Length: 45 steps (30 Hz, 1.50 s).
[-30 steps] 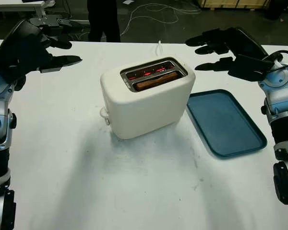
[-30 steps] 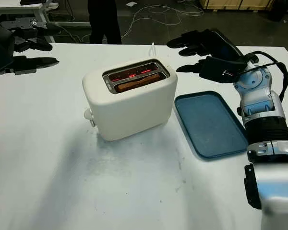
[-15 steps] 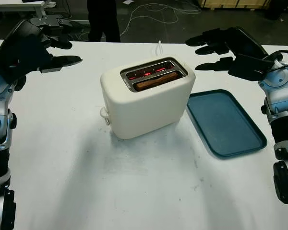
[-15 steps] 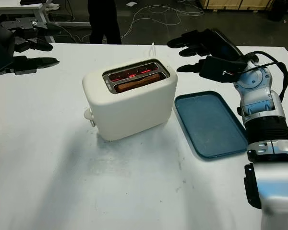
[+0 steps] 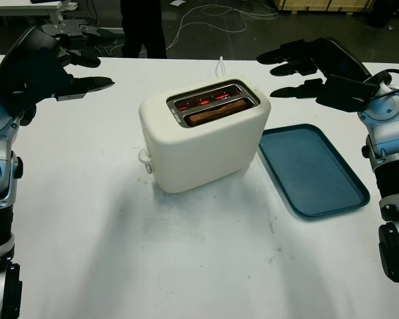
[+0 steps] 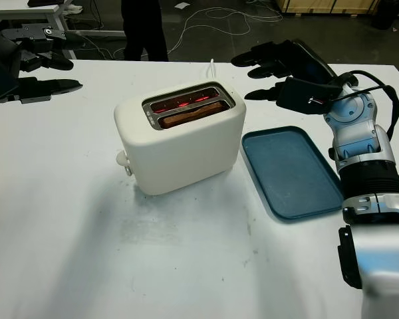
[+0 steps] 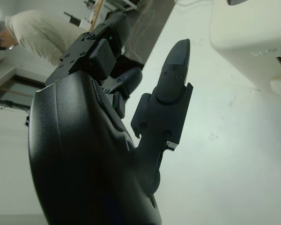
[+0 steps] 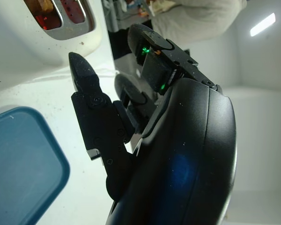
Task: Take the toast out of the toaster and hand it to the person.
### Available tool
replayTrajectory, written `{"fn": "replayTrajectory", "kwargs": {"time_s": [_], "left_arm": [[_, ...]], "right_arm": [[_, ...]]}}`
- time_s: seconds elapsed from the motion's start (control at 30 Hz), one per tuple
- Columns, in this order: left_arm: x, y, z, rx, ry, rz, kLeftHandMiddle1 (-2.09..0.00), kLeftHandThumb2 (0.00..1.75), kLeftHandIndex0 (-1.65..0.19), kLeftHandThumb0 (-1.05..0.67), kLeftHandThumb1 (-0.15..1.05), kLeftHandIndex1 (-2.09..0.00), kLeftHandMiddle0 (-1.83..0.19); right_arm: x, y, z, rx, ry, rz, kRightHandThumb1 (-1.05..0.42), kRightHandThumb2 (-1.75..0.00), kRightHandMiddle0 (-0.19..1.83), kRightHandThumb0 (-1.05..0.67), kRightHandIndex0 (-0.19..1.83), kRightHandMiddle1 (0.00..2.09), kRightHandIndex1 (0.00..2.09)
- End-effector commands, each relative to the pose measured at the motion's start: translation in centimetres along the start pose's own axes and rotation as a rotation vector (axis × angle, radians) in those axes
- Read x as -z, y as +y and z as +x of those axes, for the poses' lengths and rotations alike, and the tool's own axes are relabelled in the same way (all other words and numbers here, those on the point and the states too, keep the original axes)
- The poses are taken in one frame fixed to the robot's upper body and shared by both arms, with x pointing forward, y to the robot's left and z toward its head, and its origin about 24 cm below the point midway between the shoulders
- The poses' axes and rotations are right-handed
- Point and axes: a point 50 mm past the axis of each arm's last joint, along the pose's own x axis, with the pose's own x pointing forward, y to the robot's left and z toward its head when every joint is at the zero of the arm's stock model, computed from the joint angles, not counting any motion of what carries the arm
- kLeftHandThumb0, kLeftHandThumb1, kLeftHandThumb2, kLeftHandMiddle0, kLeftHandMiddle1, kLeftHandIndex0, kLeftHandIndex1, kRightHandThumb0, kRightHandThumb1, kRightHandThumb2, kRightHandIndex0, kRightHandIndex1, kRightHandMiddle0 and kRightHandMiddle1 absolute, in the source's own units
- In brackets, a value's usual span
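cream toaster (image 5: 206,143) (glowing red), blue tray (image 5: 312,169)

The toaster (image 5: 203,136) stands mid-bench, its slots unobstructed from above, with the toast (image 5: 218,111) sunk in the nearer slot beside glowing elements. Bare bench (image 5: 153,259) is left along the near edge and toward the left edge. The blue tray (image 5: 312,171) occupies the right side, just beside the toaster. A person (image 5: 143,26) is seen beyond the far edge.
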Motion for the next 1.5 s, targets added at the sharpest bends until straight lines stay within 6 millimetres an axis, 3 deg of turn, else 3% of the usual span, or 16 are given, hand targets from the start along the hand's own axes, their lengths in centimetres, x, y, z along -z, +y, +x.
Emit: {"fn": "replayTrajectory", "kwargs": {"time_s": [0.0,1.47], "left_arm": [[-0.06,0.10,-0.11,0.002,0.000,-0.013,-0.93,0.01,-0.46,-0.27,0.85,-0.34,-0.21],[-0.16,-0.14,-0.07,-0.001,0.002,-0.031,-0.92,0.00,-0.44,-0.29,0.85,-0.36,-0.21]], "right_arm": [[-0.26,-0.28,0.10,0.003,-0.017,-0.014,-0.78,0.00,0.77,-0.24,0.83,0.00,0.01],[-0.21,-0.19,0.10,0.000,-0.028,-0.024,-0.78,0.00,0.77,-0.23,0.86,0.00,0.01]]}}
